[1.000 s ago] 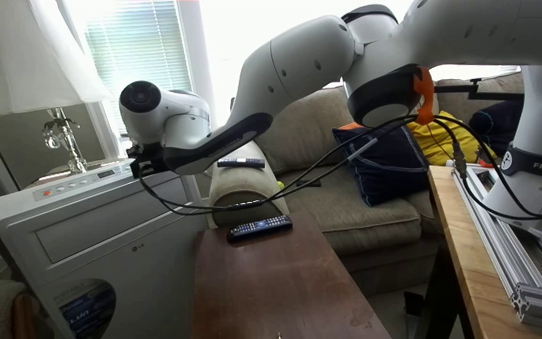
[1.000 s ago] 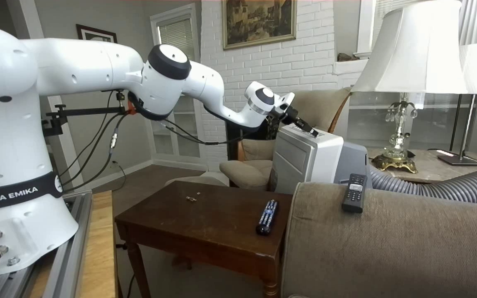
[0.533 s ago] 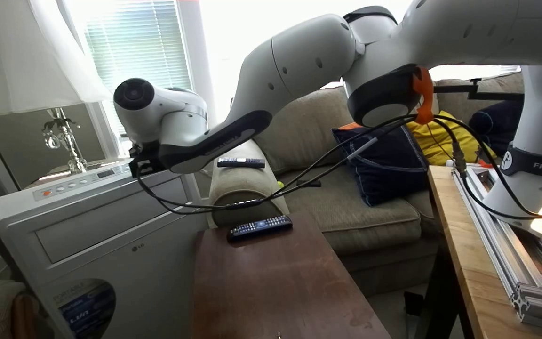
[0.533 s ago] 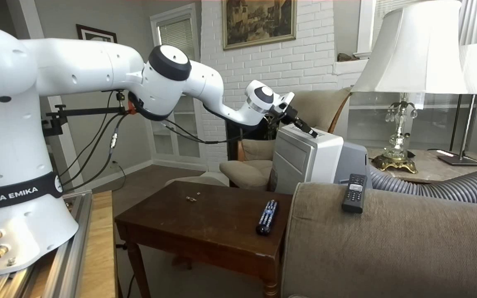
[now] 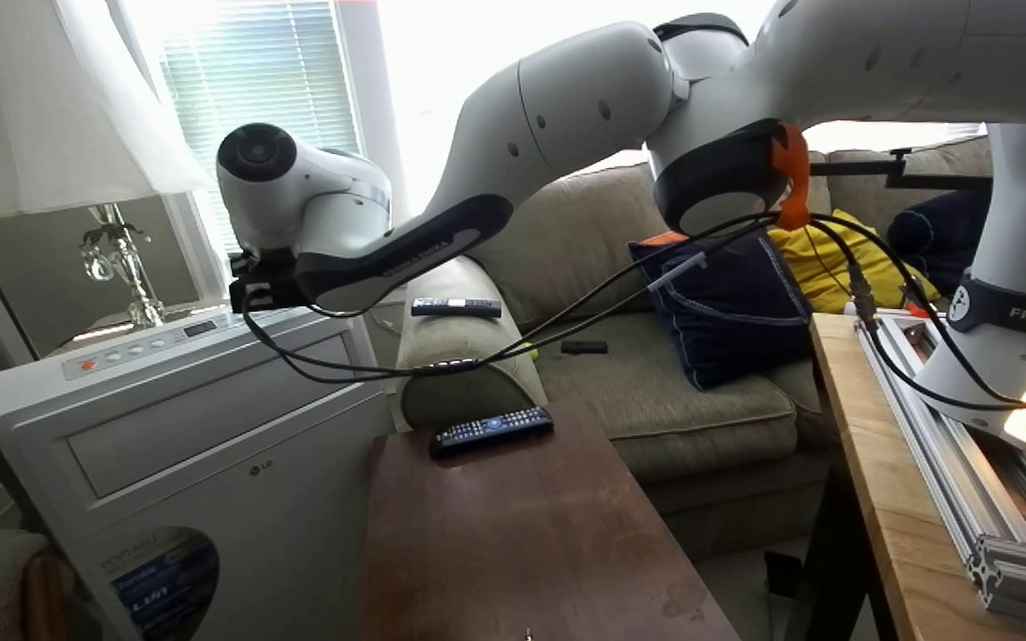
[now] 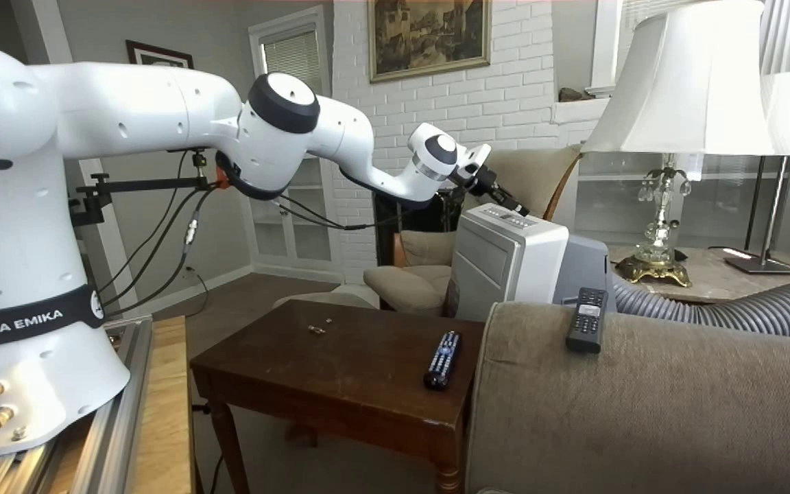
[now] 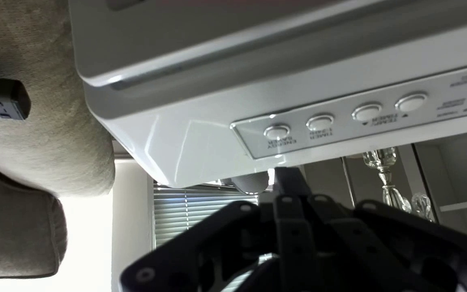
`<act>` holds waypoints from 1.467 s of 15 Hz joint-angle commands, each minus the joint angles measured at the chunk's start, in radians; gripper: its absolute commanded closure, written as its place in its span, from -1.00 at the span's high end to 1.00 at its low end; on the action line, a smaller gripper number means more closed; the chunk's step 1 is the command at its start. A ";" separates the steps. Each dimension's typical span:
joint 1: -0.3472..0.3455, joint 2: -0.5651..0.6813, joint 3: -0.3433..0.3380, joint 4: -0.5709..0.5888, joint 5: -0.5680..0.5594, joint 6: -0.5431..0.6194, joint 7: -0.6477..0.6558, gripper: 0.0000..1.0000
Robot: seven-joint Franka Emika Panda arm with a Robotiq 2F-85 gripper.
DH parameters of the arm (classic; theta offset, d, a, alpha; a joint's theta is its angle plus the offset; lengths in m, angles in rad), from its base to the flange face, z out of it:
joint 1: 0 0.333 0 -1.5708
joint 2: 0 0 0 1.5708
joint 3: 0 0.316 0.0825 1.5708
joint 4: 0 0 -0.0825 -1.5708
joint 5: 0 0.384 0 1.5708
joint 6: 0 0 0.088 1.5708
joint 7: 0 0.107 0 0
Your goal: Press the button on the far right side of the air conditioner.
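Note:
The air conditioner (image 5: 210, 499) is a large white boxy unit beyond the wooden table. It also shows in an exterior view (image 6: 539, 261) and fills the top of the wrist view (image 7: 201, 121). Its control panel (image 7: 302, 140) appears upside down in the wrist view, with a row of round white buttons. The end button, marked energy saver (image 7: 277, 132), lies nearest the sofa side. My gripper (image 7: 290, 180) is shut and empty, its fingertips together just off the panel's end. In an exterior view it points down at the unit's top (image 6: 522, 211), seemingly a little above it.
A sofa arm (image 6: 642, 398) with a black remote (image 6: 587, 319) stands beside the unit. A brown table (image 5: 513, 543) bears a second remote (image 5: 491, 429). A lamp (image 5: 126, 271) stands behind the unit. My cables (image 5: 370, 378) hang in front of it.
My gripper has risen slightly off the top of the air conditioner, and more of the panel shows in an exterior view. The arm's cables rose too. A bright patch appeared on the robot's base.

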 commanded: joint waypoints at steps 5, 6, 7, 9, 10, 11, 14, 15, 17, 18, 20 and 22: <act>-0.013 0.020 -0.005 0.005 -0.011 0.040 0.054 -1.00; -0.003 0.008 0.001 -0.026 -0.027 0.053 0.062 -1.00; -0.001 0.009 0.001 -0.030 -0.031 0.055 0.066 -1.00; 0.002 0.011 0.009 -0.034 -0.033 0.048 0.060 -1.00; 0.005 0.011 0.012 -0.040 -0.037 0.048 0.055 -1.00; 0.008 0.011 0.014 -0.046 -0.040 0.048 0.055 -1.00; 0.013 0.012 0.027 -0.053 -0.046 0.032 0.037 -1.00; 0.014 0.012 0.034 -0.058 -0.047 0.027 0.024 -1.00; 0.019 0.012 0.045 -0.067 -0.059 0.018 0.009 -1.00; 0.023 0.012 0.043 -0.074 -0.073 0.018 0.014 -1.00; 0.027 0.012 0.050 -0.076 -0.091 0.005 0.011 -1.00; 0.030 0.011 0.068 -0.073 -0.097 -0.026 -0.021 -1.00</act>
